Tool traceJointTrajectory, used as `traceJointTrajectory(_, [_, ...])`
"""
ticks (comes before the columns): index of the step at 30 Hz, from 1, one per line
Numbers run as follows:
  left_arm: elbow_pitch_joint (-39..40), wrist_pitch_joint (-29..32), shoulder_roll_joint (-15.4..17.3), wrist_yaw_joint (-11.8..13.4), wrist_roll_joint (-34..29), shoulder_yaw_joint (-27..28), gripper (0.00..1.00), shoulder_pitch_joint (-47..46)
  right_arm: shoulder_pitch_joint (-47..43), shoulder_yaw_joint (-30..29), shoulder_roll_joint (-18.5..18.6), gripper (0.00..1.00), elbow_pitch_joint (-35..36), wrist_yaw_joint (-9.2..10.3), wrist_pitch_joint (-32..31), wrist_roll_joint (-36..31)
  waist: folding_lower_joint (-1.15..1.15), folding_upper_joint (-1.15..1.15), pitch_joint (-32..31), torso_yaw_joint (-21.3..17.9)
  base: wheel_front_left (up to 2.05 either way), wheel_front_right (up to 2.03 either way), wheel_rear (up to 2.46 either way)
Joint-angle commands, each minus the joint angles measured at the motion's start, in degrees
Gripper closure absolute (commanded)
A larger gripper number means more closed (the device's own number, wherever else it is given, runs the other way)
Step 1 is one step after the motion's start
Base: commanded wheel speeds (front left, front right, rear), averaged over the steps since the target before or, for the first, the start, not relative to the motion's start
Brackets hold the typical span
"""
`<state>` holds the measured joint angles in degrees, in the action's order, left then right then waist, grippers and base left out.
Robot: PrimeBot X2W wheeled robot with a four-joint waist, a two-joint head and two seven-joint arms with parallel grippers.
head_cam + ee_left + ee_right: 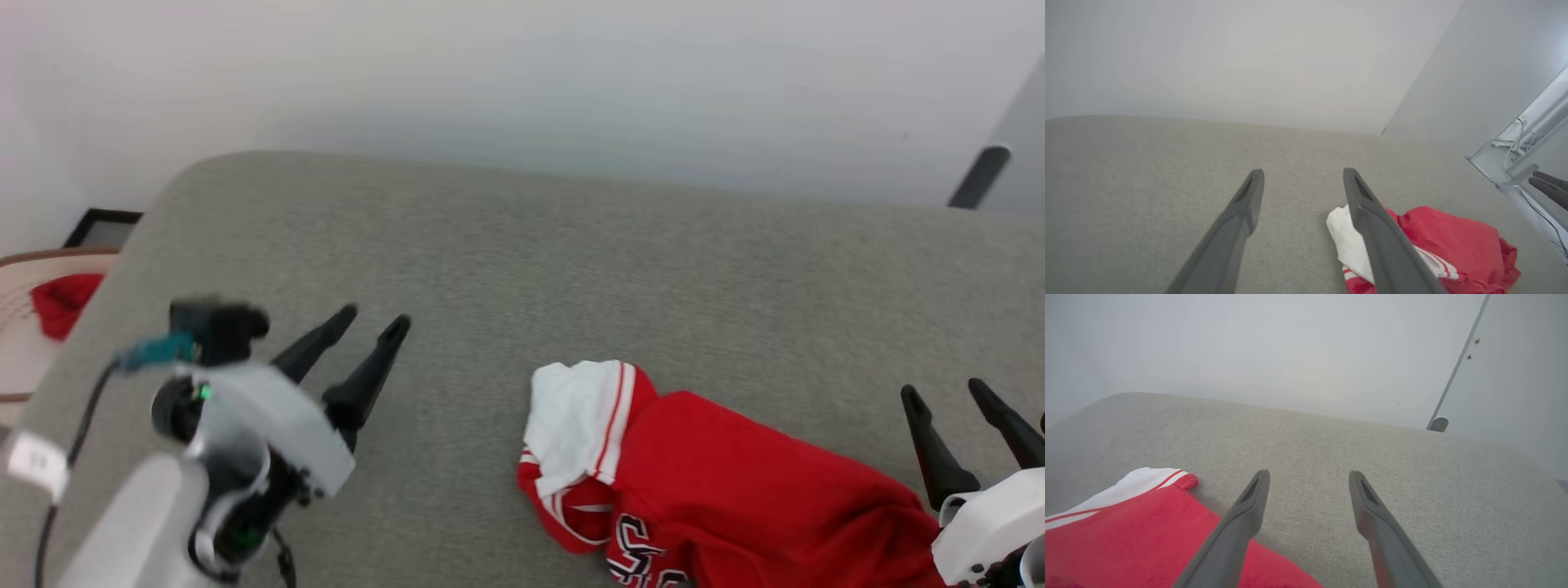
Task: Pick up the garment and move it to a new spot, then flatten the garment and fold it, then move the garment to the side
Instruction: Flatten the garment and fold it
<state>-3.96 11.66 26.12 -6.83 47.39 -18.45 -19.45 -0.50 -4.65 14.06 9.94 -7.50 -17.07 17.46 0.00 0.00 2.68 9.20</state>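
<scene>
Lying crumpled on the grey fabric surface [571, 261], the garment [735, 465] sits between the two pincers, nearer the right one. The left pincer [375, 317] and right pincer [943, 389] are both released and empty. They flank the heap, a stance judged to suit a two-point pickup.

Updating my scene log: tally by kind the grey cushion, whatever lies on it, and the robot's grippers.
Cushion: 1
Shirt: 1
Grippers: 2, left gripper and right gripper, both open
Total: 4
</scene>
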Motion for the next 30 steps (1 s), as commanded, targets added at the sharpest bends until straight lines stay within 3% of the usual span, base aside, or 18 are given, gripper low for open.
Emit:
traceJointTrajectory(1, [0.30,0.81,0.26,-0.37,0.58,-0.23,0.00,-1.04,0.86,-0.04,-0.25,0.00,-0.18,0.02,0.49,-0.38,0.00,0.00,1.51,-2.14,0.00,0.00,0.00])
traceJointTrajectory(13, [-2.38,22.92,0.35,1.57,8.59,-4.74,0.00,-14.39,4.31,-0.30,-2.96,0.00,-4.23,0.02,5.92,-1.21,0.00,0.00,7.07,-9.05,0.00,0.00,0.00])
traceJointTrajectory(30, [-11.44,37.12,1.56,6.55,8.74,-10.17,0.00,-17.52,7.11,0.57,-4.72,0.00,-8.42,0.02,10.69,-0.85,0.00,0.00,10.91,-14.32,0.00,0.00,0.00])
